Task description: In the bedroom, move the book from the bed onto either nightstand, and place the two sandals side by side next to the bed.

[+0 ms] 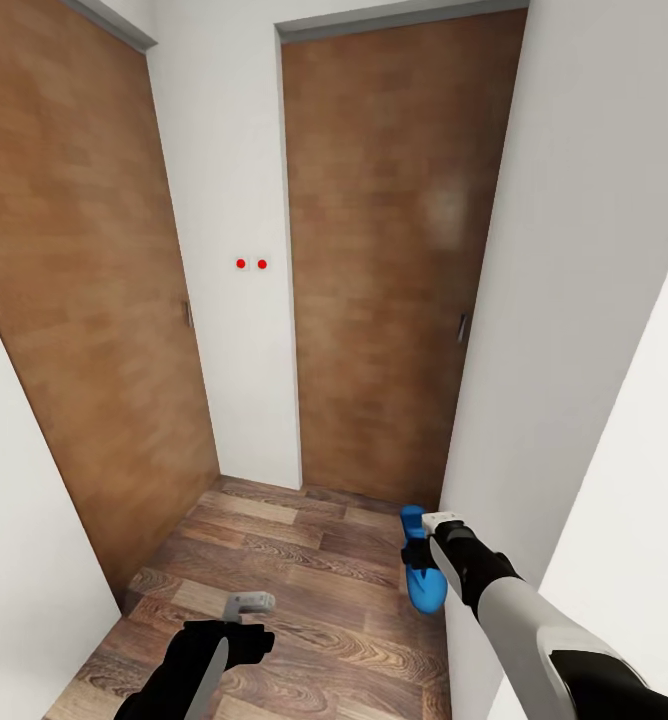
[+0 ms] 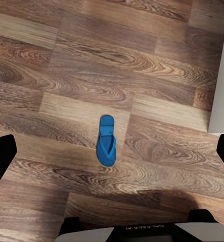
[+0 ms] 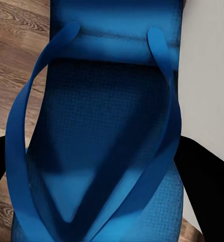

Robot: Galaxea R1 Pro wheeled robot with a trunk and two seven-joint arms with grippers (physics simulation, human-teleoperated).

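Head view: we're in a narrow hallway corner, two brown wooden doors ahead, one door (image 1: 84, 290) on the left and another door (image 1: 389, 270) straight on, white wall (image 1: 229, 180) between them carrying two small red dots (image 1: 251, 264). Wood-plank floor (image 1: 284, 570) below. Low on the right, the right end effector (image 1: 419, 553) is clamped on a blue sandal (image 1: 424, 585), held above the floor, right beside the white wall (image 1: 574, 300) on that side. At the bottom left sits the left end effector (image 1: 246, 604), black arm with a grey tip; from here I cannot tell whether it is open or closed.

Left wrist view: looking straight down at the planks, and there lies a second blue sandal (image 2: 106, 140), flat on the floor, straps up, well apart from the dark fingers (image 2: 1, 156) at the picture's edges. Those fingers stand wide, nothing between them — open. A strip of white wall (image 2: 223, 75) shows at one side.

Right wrist view: the blue sandal (image 3: 99, 131) is very close to the lens, footbed and both straps facing the camera, black fingers (image 3: 202, 181) on either side of it, gripping it. Floor (image 3: 16, 55) and white wall (image 3: 207, 65) show behind it.
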